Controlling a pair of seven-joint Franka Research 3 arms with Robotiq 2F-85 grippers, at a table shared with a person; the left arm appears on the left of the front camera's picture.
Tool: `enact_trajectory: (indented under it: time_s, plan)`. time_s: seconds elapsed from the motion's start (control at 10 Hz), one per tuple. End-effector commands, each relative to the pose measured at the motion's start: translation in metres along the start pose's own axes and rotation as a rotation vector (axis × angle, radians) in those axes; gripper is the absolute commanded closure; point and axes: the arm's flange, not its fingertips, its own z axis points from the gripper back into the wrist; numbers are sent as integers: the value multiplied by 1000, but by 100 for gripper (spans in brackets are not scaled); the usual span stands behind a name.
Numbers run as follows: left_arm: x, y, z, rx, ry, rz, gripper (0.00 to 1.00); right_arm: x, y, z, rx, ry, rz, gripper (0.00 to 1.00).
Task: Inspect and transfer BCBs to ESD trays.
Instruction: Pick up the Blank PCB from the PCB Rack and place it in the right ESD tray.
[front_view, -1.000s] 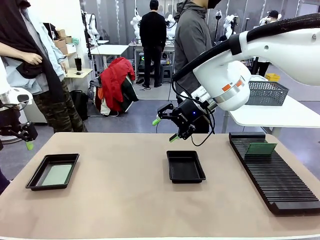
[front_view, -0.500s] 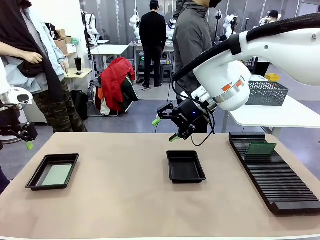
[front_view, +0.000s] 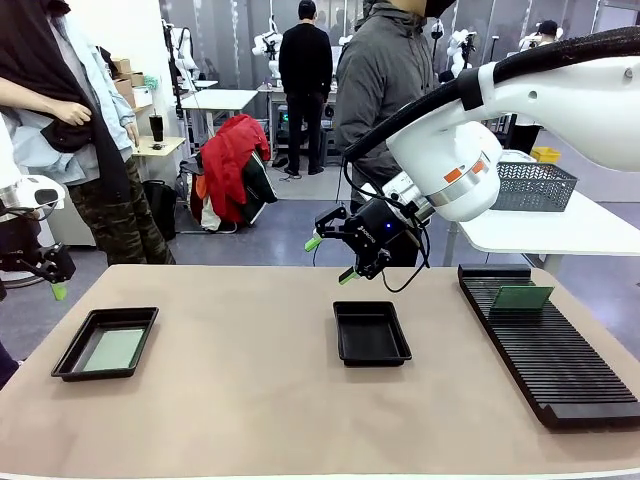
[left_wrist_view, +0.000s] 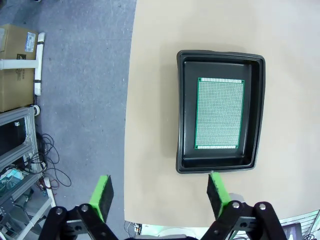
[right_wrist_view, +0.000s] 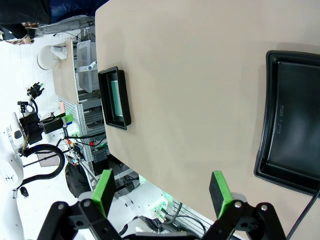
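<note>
Two black ESD trays lie on the tan table. The left tray (front_view: 68, 354) holds one green BCB (front_view: 113, 350); the left wrist view looks straight down on that tray (left_wrist_view: 180, 112) and its BCB (left_wrist_view: 220, 113). My left gripper (left_wrist_view: 160, 195) hangs open above the table's left edge (front_view: 52, 275), beside the tray. The middle tray (front_view: 371, 335) is bare inside. My right gripper (front_view: 330, 259) is open and empty in the air, just behind that tray (right_wrist_view: 295, 125). Another BCB (front_view: 522, 297) stands in a slotted rack.
A long black ribbed rack (front_view: 550, 350) runs along the table's right side. A grey mesh basket (front_view: 535, 185) sits on a white table behind. A person in a grey hoodie (front_view: 385, 80) stands at the far side; another stands at far left (front_view: 70, 120).
The person in the grey hoodie has shifted a little to the left. Both arms and both trays stay where they were.
</note>
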Motion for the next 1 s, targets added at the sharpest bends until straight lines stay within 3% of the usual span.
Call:
enact_trajectory:
  time_s: [0.0, 0.4, 0.7, 0.9]
  plan:
    - [1, 0, -1, 0, -4, 1, 0, -7, -4, 19, -15, -24, 33, 0]
    - [1, 0, -1, 0, -4, 1, 0, -29, -5, 105, -138, 36, 264, 0]
    - [1, 0, -1, 0, -4, 1, 0, -42, 11, 203, -238, -14, 404, 0]
    - [1, 0, -1, 0, -4, 1, 0, -48, 20, 266, -319, 14, 504, 0]
